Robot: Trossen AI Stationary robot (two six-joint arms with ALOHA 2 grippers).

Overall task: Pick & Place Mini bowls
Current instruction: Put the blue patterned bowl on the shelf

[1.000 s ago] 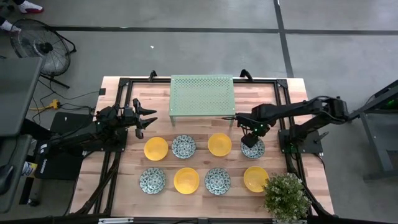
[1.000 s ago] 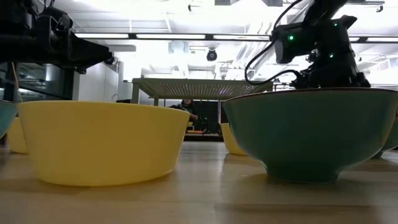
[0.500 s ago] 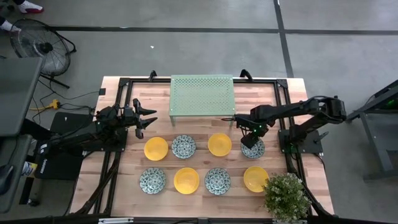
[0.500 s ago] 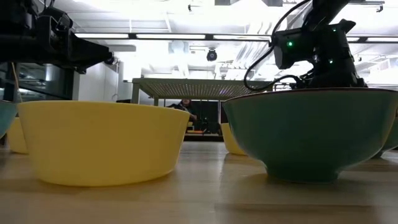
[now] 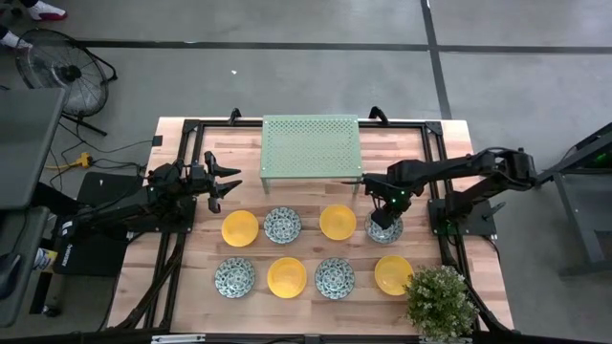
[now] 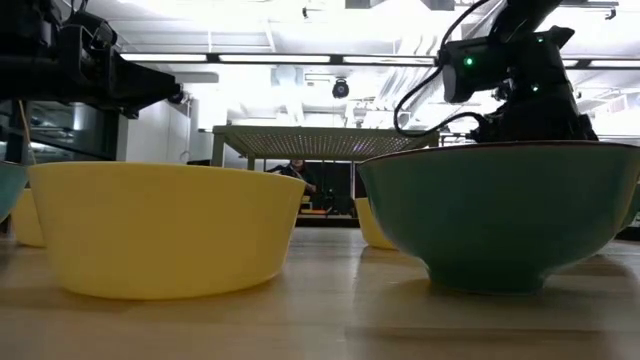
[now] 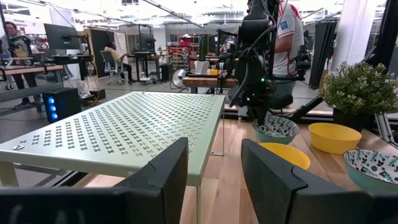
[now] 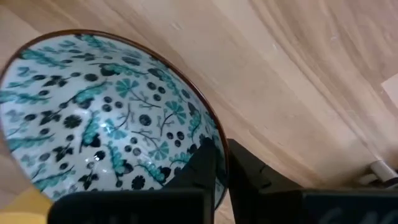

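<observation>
— Why is the right gripper (image 8: 221, 171) down at that patterned bowl (image 8: 93, 118)?

— Its fingers are pinched onto the rim, one inside, one outside. A rim grip looks like the only way to lift something that shallow, I'd say. The bowl sits at the end of the back row, directly under the gripper.

— And the left gripper (image 5: 222, 180)?

— Waiting, fingers apart, off beside the green rack (image 5: 312, 145) and holding nothing.

— Anything in its way?

— The rack's near edge is just behind the right gripper, and a yellow bowl (image 5: 338, 222) sits just beside the gripped one, with another yellow bowl (image 5: 393, 274) in front. The potted plant (image 5: 441, 301) is at the table corner beyond that. It needs a straight lift, I'd guess.
</observation>
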